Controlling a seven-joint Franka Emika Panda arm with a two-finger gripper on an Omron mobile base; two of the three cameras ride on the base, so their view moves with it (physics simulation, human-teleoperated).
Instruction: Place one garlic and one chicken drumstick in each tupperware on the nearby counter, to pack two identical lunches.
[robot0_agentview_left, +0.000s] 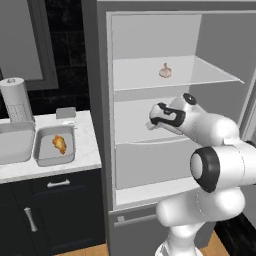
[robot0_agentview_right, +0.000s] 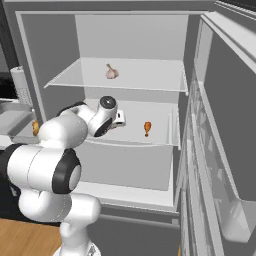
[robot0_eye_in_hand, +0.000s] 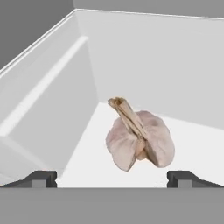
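Two garlic bulbs can be counted: one garlic bulb (robot0_agentview_left: 165, 71) lies alone on the upper fridge shelf (robot0_agentview_left: 210, 75), and a second garlic bulb (robot0_eye_in_hand: 139, 141) is seen close up in the hand view, resting on a white shelf floor near a back corner, its dry stem tilted up and away. The gripper (robot0_eye_in_hand: 112, 178) is spread wide, with one dark fingertip (robot0_eye_in_hand: 40, 178) to each side of that bulb and nothing clasped between them; no contact with the bulb is shown. Two chicken drumsticks are counted as well: one drumstick (robot0_agentview_right: 147, 128) lies on the middle fridge shelf (robot0_agentview_right: 165, 137), to the right of the hand in the right base view, and another drumstick (robot0_agentview_left: 59, 144) is already lying in a grey tupperware (robot0_agentview_left: 42, 159) on the white marble counter (robot0_agentview_left: 87, 145). A second grey tupperware (robot0_agentview_left: 14, 145) is set just beside the first, to its left (its contents cannot be made out). One grey cylindrical object (robot0_agentview_left: 15, 100) stands behind the containers, and one small grey block (robot0_agentview_left: 65, 113) lies near the back of the counter. The fridge door (robot0_agentview_right: 220, 150) is swung open at the right.
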